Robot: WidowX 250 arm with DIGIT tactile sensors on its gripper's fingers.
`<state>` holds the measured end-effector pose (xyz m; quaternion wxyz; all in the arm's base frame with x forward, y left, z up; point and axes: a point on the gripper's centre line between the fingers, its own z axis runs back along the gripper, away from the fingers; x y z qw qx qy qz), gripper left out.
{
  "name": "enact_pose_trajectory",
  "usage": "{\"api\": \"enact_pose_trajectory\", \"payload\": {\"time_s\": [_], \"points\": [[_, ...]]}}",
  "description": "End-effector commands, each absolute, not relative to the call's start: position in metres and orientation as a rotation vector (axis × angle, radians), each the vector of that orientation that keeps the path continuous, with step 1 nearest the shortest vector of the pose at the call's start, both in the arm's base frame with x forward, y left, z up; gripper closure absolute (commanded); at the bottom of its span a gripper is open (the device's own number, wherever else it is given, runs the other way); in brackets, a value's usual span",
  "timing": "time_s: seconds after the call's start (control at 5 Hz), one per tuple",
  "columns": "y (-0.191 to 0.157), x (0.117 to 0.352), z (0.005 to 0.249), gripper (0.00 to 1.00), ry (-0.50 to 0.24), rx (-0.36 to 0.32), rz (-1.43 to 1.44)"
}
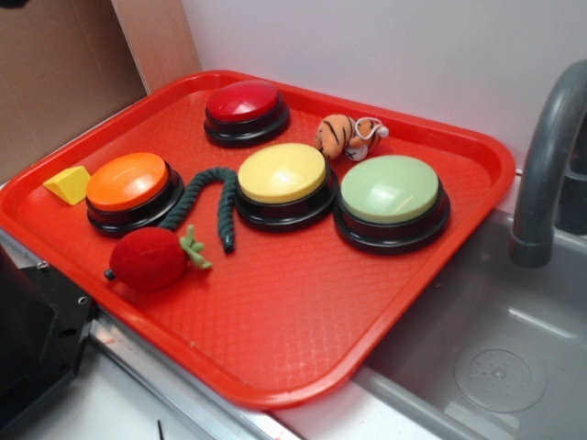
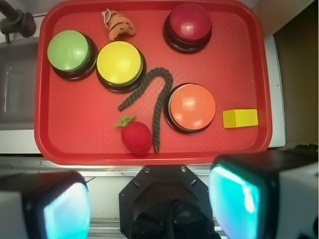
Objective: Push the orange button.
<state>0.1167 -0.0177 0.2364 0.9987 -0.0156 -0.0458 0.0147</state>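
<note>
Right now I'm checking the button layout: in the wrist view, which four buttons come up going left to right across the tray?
green button → yellow button → orange button; the red button overlaps the orange one sideways, so I leave it unplaced.

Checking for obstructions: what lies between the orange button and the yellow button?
A dark green rope curves between the orange button and the yellow button; both views show it.

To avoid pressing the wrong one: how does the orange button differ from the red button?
The orange button has an orange dome; the red button has a dark red one. The orange button touches the green rope, the red button stands alone. Both have black round bases.
</note>
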Motion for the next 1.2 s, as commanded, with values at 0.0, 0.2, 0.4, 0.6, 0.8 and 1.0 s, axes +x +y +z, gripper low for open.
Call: {"api": "enact_pose_trajectory", "payload": {"time_s": [0.0, 0.2, 0.4, 0.6, 0.8, 1.0], "points": [[-0.018, 0.117, 0.236, 0.00, -0.092, -0.031, 0.029], [0.025, 0.138, 0.200, 0.00, -0.039, 0.002, 0.058], [0.048, 0.161, 0.159, 0.00, -0.046, 0.076, -0.033], [0.058, 0.165, 0.126, 0.00, -0.059, 0.087, -0.130], [0.060, 0.172, 0.091, 0.00, -0.032, 0.097, -0.194], [0.061, 0.173, 0.069, 0.00, -0.034, 0.083, -0.215]]}}
